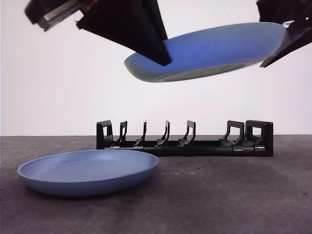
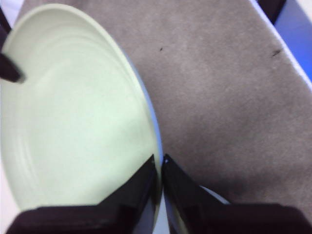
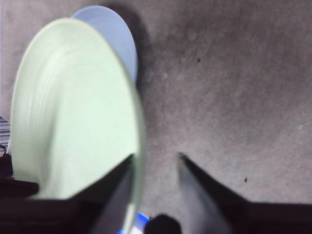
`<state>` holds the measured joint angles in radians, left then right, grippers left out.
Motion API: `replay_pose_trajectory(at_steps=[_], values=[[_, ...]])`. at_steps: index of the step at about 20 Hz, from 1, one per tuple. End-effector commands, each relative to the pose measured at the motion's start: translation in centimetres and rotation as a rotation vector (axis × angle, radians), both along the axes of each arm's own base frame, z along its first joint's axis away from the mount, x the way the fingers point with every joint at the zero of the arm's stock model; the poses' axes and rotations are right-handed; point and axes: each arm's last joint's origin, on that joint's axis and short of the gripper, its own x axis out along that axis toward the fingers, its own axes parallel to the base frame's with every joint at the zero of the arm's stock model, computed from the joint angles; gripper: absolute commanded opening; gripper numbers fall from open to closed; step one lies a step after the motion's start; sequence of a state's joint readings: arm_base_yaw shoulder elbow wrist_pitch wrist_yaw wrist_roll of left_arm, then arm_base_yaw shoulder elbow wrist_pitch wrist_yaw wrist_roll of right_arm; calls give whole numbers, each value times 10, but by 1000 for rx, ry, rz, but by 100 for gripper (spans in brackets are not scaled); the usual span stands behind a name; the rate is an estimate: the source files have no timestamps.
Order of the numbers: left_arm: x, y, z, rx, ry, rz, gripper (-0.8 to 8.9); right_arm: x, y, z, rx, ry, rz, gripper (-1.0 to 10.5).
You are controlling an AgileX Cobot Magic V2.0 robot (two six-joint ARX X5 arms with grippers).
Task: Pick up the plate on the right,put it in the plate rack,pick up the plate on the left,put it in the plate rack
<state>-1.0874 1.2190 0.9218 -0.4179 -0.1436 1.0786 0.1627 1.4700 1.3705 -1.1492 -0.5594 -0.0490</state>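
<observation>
A blue plate [image 1: 214,48] hangs tilted in the air above the plate rack [image 1: 185,141], which is long, black and pronged. My left gripper [image 1: 163,53] [image 2: 158,163] is shut on one side of the plate's rim; the plate [image 2: 73,112] looks pale green in the wrist views. My right gripper [image 1: 285,41] [image 3: 155,157] is at the opposite rim with its jaws apart, the plate [image 3: 73,112] lying against one jaw. A second blue plate [image 1: 87,170] [image 3: 117,44] lies flat on the table, left of the rack and nearer the front camera.
The dark grey table [image 1: 234,195] stretches in front of the rack. A white wall stands behind it. The table's light edge [image 2: 292,53] shows in the left wrist view.
</observation>
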Motion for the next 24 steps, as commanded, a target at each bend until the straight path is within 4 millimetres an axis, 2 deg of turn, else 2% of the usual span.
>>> replay_pose_trajectory(at_steps=[1, 5, 9, 11, 12, 14, 18, 20, 24], values=[[1, -1, 3, -44, 21, 46, -8, -2, -2, 14, -1, -49, -6, 418], [1, -1, 3, -70, 56, 68, -8, -6, -3, 46, 23, -143, -30, 418], [4, 0, 3, -128, 123, 96, -8, -23, -7, 92, 21, -312, -92, 416], [10, 1, 6, -205, 169, 128, -8, -39, -12, 119, -32, -429, -143, 410], [16, 1, 10, -284, 212, 150, -8, -53, -16, 134, -69, -497, -183, 410], [29, 3, 20, -470, 301, 196, -8, -79, -22, 150, -101, -585, -228, 409], [63, 20, 43, -851, 460, 255, -8, -126, -29, 161, -103, -618, -228, 409], [79, 32, 52, -1000, 493, 298, -8, -144, -32, 161, -106, -608, -224, 409], [109, 55, 58, -1174, 555, 343, -8, -164, -35, 159, -115, -576, -212, 409]])
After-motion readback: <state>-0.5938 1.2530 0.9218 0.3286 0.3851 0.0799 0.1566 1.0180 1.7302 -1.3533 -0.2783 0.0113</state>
